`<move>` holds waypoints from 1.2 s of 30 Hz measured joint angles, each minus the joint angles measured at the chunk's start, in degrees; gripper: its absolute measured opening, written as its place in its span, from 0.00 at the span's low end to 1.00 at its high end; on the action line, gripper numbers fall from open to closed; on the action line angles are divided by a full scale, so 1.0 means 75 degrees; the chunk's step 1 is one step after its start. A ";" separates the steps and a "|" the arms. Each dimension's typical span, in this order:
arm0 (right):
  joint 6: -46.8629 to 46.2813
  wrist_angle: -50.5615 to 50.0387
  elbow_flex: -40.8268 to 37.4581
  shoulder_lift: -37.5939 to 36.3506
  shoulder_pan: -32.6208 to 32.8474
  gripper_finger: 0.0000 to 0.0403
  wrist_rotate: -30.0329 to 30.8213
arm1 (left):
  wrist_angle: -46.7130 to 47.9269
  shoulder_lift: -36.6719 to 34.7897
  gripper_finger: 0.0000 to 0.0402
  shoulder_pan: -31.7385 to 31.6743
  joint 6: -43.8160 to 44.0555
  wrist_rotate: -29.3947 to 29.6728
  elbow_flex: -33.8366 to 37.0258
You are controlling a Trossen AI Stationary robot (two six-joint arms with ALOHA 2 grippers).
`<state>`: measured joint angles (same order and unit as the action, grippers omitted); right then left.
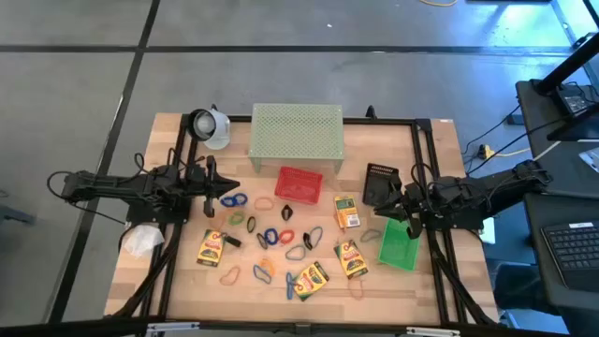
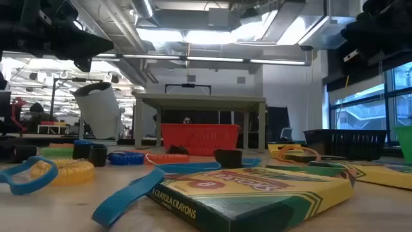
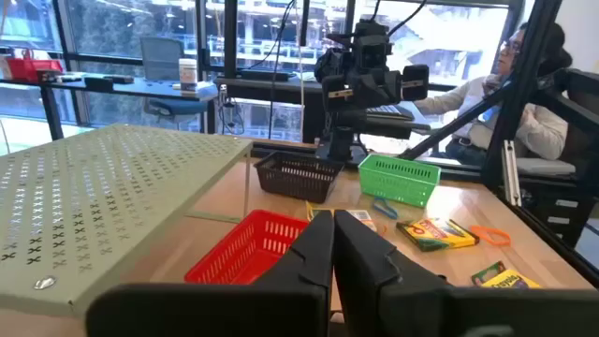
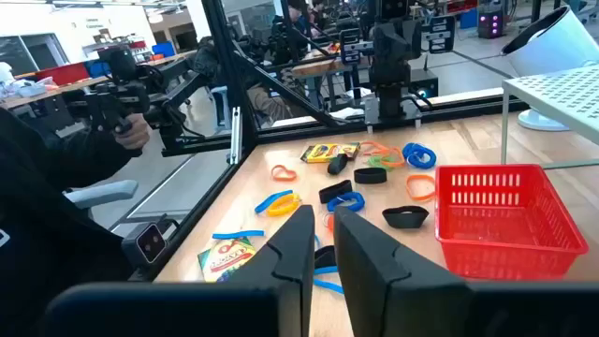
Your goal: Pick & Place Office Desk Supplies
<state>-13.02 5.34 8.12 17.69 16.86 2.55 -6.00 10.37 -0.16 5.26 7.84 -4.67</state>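
Several yellow-and-green crayon boxes lie flat on the table (image 1: 211, 248) (image 1: 346, 212) (image 1: 351, 258) (image 1: 311, 279); the nearest fills the low view (image 2: 257, 190). Small blue, orange and black loops and clips (image 1: 271, 237) are scattered between them. My left gripper (image 1: 229, 187) (image 3: 333, 234) hovers shut above the table's left middle, near a blue loop (image 1: 232, 200), and touches nothing. My right gripper (image 1: 379, 211) (image 4: 324, 229) hovers slightly open at the right, between the black basket and the green basket, holding nothing.
A red basket (image 1: 299, 184) stands mid-table in front of the pale green perforated shelf (image 1: 298, 131). A black basket (image 1: 380, 184) and a green basket (image 1: 400, 243) sit at the right. A white wad (image 1: 142, 241) lies at the left edge, a white cup-like object (image 1: 210, 126) far left.
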 joint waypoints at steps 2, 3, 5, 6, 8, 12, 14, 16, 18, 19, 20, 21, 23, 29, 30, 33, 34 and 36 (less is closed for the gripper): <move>0.0000 0.0002 0.0000 0.0000 0.0002 0.12 0.0001 | 0.0000 0.0000 0.01 0.0000 -0.0001 0.0000 0.0000; 0.0000 0.0000 0.0000 0.0000 0.0001 0.12 0.0000 | 0.0000 0.0000 0.01 0.0000 0.0000 0.0001 0.0000; 0.0000 0.0000 0.0000 0.0000 0.0000 0.12 0.0000 | 0.0000 0.0000 0.01 0.0000 0.0000 0.0001 0.0000; 0.0000 0.0000 0.0000 0.0000 0.0000 0.12 0.0000 | 0.0000 0.0000 0.01 0.0001 -0.0001 0.0000 0.0000; 0.0000 0.0002 0.0000 0.0000 0.0000 0.12 0.0001 | 0.0000 0.0000 0.01 0.0000 -0.0003 0.0000 0.0000; -0.0052 -0.0019 0.0016 0.0006 0.0003 0.12 0.0314 | 0.0000 0.0000 0.01 0.0001 0.0000 0.0000 0.0000; -0.0209 -0.0314 0.0173 0.0090 -0.0002 0.11 0.0407 | 0.0001 0.0000 0.01 0.0000 0.0000 0.0022 0.0000; -0.0461 -0.0900 0.0529 0.0364 0.0002 0.10 0.0405 | 0.0000 0.0000 0.01 0.0000 0.0068 0.0068 0.0000; -0.0714 -0.1624 0.1002 0.0755 0.0000 0.08 0.0370 | 0.0003 0.0000 0.01 0.0000 0.0149 0.0169 0.0000; -0.0784 -0.1900 0.1256 0.0953 0.0003 0.07 0.0341 | 0.0003 0.0000 0.01 0.0000 0.0200 0.0211 0.0000; -0.0813 -0.2057 0.1529 0.1174 0.0003 0.06 0.0306 | 0.0009 0.0000 0.01 0.0000 0.0201 0.0227 0.0000; -0.0870 -0.2247 0.1799 0.1383 0.0000 0.05 0.0200 | 0.0022 0.0000 0.01 0.0000 0.0201 0.0227 0.0000; -0.1110 -0.2674 0.2302 0.1831 0.0000 0.03 -0.0095 | 0.0028 0.0000 0.01 0.0001 0.0203 0.0227 0.0000; -0.2106 -0.3854 0.3438 0.3395 0.0003 0.01 -0.0782 | 0.0032 0.0000 0.01 0.0000 0.0201 0.0429 0.0000; -0.2232 -0.4001 0.3532 0.3692 0.0003 0.02 -0.0863 | 0.0032 0.0000 0.01 0.0001 0.0187 0.0495 0.0000; -0.2524 -0.4053 0.3771 0.4497 0.0003 0.05 -0.1062 | 0.0035 0.0000 0.01 0.0000 0.0000 0.0600 0.0000; -0.2605 -0.4042 0.3842 0.4731 0.0003 0.07 -0.1068 | 0.0037 0.0000 0.01 0.0000 -0.0034 0.0602 0.0000; -0.2724 -0.4048 0.4003 0.5186 0.0003 0.09 -0.0990 | 0.0078 0.0000 0.01 0.0000 -0.0056 0.0601 0.0000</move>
<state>-33.45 -25.02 38.14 56.59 16.88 -4.88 -5.41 10.37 -0.16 4.83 12.35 -4.67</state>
